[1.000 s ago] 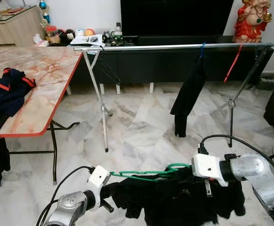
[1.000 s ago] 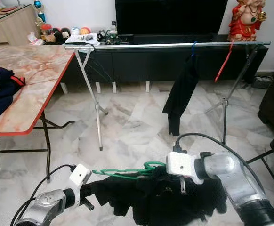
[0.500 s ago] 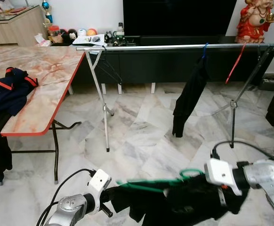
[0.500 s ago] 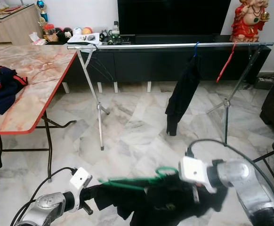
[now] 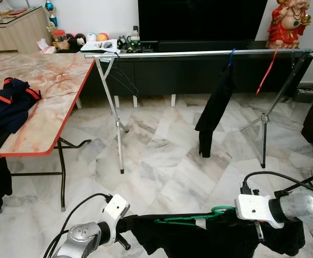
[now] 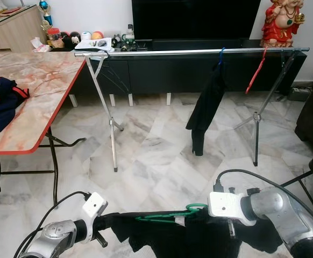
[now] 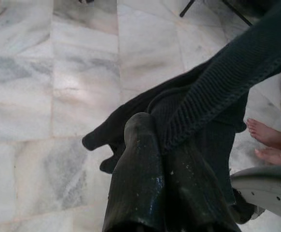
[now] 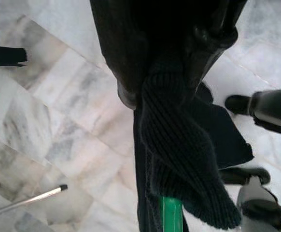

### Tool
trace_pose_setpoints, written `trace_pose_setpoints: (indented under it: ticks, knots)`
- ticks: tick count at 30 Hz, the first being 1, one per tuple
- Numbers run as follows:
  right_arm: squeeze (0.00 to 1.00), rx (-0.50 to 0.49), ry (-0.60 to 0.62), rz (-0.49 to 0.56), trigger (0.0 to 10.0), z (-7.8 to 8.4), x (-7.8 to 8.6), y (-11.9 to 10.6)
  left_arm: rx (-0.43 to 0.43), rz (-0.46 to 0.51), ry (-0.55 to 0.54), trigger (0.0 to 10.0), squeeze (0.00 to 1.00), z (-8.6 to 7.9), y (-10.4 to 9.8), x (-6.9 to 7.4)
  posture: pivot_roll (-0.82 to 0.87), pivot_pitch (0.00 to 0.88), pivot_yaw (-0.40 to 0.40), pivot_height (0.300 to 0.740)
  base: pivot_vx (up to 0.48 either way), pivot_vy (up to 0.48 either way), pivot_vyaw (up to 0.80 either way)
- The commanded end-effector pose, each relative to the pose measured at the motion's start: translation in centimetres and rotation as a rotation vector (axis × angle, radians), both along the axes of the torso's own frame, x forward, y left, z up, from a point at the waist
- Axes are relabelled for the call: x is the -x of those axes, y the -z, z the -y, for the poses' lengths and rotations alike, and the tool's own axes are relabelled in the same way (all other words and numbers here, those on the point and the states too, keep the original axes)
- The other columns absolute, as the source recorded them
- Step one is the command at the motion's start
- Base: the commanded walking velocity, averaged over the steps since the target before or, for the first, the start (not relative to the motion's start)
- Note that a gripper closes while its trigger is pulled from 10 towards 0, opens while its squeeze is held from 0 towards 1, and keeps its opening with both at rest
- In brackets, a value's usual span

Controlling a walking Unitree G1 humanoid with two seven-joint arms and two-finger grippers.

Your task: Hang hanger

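Since a second ago the right arm has dropped, carrying the green hanger (image 5: 191,217) and its black knit garment (image 5: 210,242) lower toward the 6 o'clock edge of the head view. The hanger is thin green plastic, its long axis running 9 to 3 o'clock between the arms, with the rounded hook at the 3 o'clock end beside the right gripper (image 8: 174,72). That gripper's black fingers are closed on the ribbed, coarse-knit cloth over the hanger. The left gripper (image 7: 157,164) pinches the same garment at its other end, fingers shut on the wool. Beyond, at 12 o'clock, a straight metal rail (image 5: 199,53) on splayed legs carries a dark garment (image 5: 215,110) over glossy veined marble floor (image 5: 162,156).
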State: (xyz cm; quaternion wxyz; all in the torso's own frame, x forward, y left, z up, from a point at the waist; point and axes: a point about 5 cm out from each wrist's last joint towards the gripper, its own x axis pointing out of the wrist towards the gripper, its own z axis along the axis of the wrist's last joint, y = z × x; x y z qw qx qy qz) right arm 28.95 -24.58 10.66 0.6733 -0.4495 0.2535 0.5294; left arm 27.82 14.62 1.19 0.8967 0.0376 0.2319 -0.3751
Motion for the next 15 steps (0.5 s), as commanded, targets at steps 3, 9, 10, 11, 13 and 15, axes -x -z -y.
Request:
trace_pose_setpoints:
  ticks: [3,9,10,11,13,15]
  knots:
    - [0.00,0.031,0.034,0.006,0.0,0.3,0.1,0.9,-0.048,-0.016,-0.005,0.0,0.00,-1.6,-0.1,0.1,0.06,0.066,0.036,0.740,0.000,0.000,0.00]
    - [0.00,-0.026,0.066,0.037,0.0,-1.7,-0.1,2.8,-0.025,0.009,0.056,0.0,0.00,-1.2,-1.7,-0.7,0.06,0.063,0.037,0.740,0.000,0.000,0.00]
    - [0.00,-0.023,0.072,0.041,0.0,-1.8,-0.1,3.1,-0.020,0.011,0.065,0.0,0.00,-1.2,-1.9,-0.8,0.06,0.063,0.037,0.740,0.000,0.000,0.00]
    - [0.00,-0.050,0.098,0.037,0.0,-2.4,-0.1,3.8,-0.003,0.020,0.098,0.0,0.00,-0.8,-2.6,-0.9,0.06,0.063,0.037,0.740,0.000,0.000,0.00]
    - [0.00,-0.074,0.110,0.014,0.0,-3.0,0.2,4.5,0.012,0.038,0.120,0.0,0.00,-0.5,-3.3,-1.1,0.06,0.063,0.037,0.740,0.000,0.000,0.00]
    - [0.00,-0.074,0.104,0.004,0.0,-3.3,0.3,4.8,0.016,0.047,0.127,0.0,0.00,-0.4,-3.7,-1.2,0.08,0.061,0.039,0.740,0.000,0.000,0.00]
